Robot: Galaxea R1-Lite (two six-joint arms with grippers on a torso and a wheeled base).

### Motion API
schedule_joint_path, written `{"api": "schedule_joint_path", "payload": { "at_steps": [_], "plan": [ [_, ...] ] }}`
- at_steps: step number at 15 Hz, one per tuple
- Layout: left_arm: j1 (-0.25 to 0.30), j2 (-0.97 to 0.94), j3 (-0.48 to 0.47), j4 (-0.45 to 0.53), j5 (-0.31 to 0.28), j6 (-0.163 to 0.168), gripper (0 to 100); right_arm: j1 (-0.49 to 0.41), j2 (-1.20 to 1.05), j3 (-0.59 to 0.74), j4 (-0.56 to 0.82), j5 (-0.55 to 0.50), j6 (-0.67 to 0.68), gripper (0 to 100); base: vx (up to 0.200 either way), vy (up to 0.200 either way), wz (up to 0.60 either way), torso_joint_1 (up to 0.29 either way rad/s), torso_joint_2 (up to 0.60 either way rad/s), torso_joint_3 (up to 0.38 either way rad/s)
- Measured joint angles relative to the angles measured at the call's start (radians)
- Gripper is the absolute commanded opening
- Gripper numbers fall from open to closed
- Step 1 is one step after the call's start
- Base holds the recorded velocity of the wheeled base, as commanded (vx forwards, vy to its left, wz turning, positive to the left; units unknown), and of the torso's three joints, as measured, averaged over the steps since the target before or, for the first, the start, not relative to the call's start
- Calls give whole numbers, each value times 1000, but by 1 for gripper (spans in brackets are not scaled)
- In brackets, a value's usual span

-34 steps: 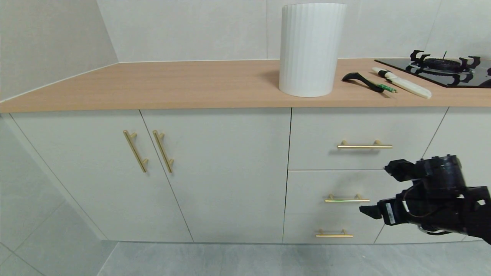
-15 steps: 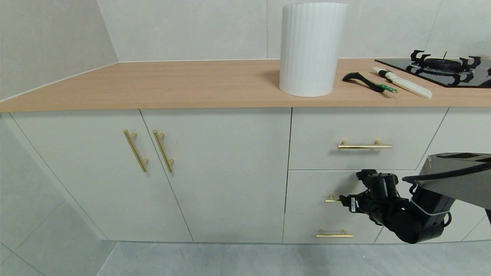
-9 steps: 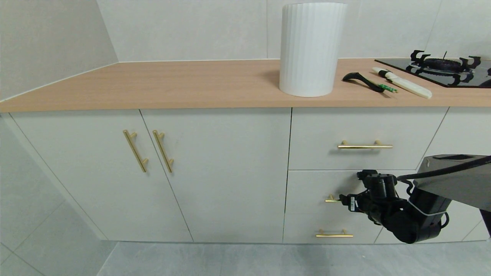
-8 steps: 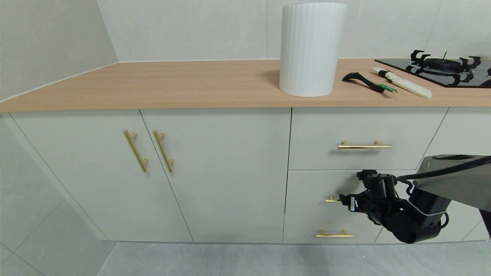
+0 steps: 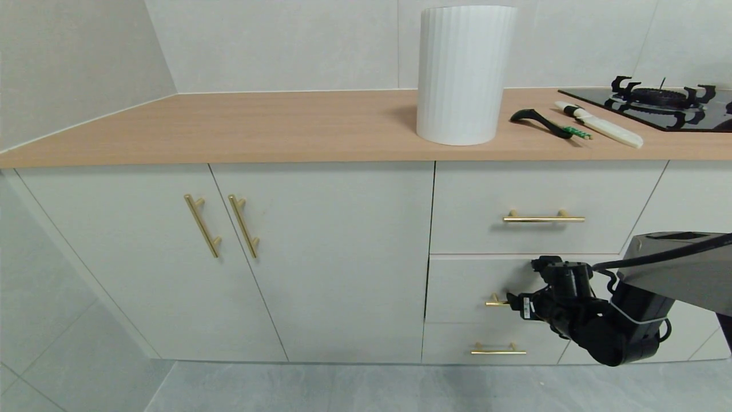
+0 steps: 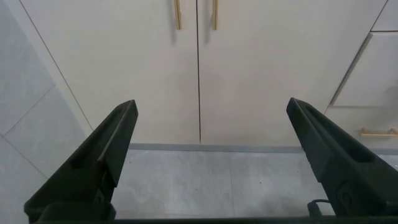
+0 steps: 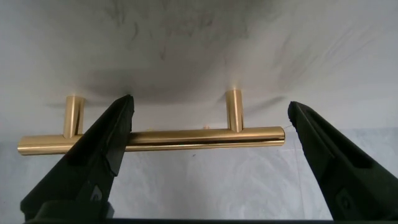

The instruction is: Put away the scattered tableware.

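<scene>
The counter (image 5: 257, 126) runs high above the right pincer (image 5: 512, 300). The white pot (image 5: 462, 74) stands on it, up and left of the pincer. The middle drawer (image 5: 457, 286), out a crack, is right in front. The knife (image 5: 600, 125), spoon (image 5: 534, 119) and green sticks (image 5: 577, 133) lie on the counter, far above. The pincer is wide open at the gold handle (image 7: 186, 138), not squeezing it. The left pincer (image 6: 211, 106) is wide open, empty.

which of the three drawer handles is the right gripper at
The middle handle: the right gripper is at it, its fingers flank the bar. The top handle and bottom handle stand free.
</scene>
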Motion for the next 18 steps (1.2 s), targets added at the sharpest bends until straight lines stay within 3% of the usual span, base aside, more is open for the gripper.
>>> {"api": "schedule_joint_path", "payload": {
  "at_steps": [5, 8, 14, 18],
  "plan": [
    [0, 0, 0, 0, 0, 0, 100, 1, -18, 21, 31, 1, -10, 100, 0, 0, 0, 0, 0, 0],
    [0, 0, 0, 0, 0, 0, 100, 2, -95, 48, 173, 13, -21, 100, 0, 0, 0, 0, 0, 0],
    [0, 0, 0, 0, 0, 0, 100, 38, -418, 89, 602, 58, -76, 100, 0, 0, 0, 0, 0, 0],
    [0, 0, 0, 0, 0, 0, 100, 84, -630, 88, 675, 70, -74, 100, 0, 0, 0, 0, 0, 0]
  ]
}}
